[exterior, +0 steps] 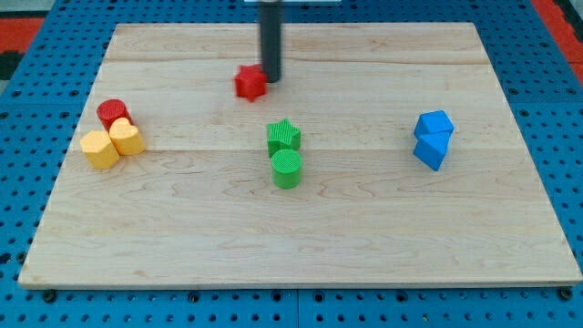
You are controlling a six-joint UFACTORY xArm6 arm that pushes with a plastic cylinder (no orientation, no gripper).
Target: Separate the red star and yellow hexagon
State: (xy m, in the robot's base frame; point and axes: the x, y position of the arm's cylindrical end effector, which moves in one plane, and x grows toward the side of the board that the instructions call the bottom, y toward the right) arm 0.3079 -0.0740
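Note:
The red star [250, 83] lies near the view's top, left of centre. My tip [271, 79] stands right against the star's right side. Far to the view's left, two yellow blocks sit together: the left one is the yellow hexagon, and the right one is a heart. The red star is well apart from both, about a quarter of the board's width away.
A red cylinder [113, 113] touches the yellow pair from above. A green star [283, 137] and a green cylinder [286, 169] sit at the centre. Two blue blocks [434, 124] [431, 151] sit at the right. The wooden board [301, 246] lies on a blue pegboard.

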